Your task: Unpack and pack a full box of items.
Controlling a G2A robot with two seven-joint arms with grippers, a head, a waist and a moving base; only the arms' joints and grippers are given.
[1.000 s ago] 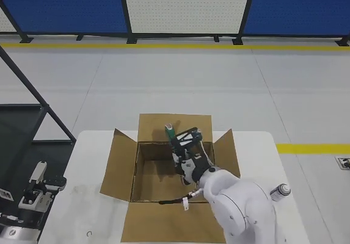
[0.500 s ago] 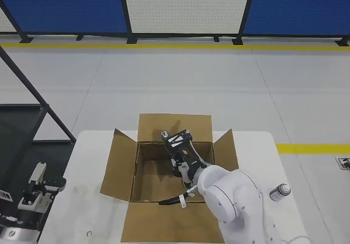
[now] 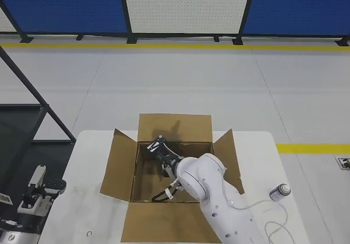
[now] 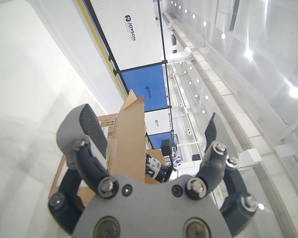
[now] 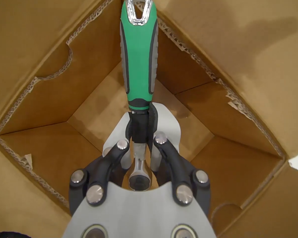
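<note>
Right claw point(image 5: 141, 123) clamps the ratchet wrench point(image 5: 139, 58) by its black neck; green-grey, chrome-tipped handle juts ahead into the cardboard box point(image 5: 238, 38). Left claw point(image 4: 151, 118) gapes.

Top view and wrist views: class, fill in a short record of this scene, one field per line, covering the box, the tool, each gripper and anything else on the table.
box: open cardboard, flaps spread, on the white table
ratchet: green handle, held inside the box, handle end towards a corner
right gripper: jaws shut on the ratchet's neck, within the box opening
left gripper: jaws open, holding nothing, off to one side of the box
can: on the table, outside the box, apart from it
</note>
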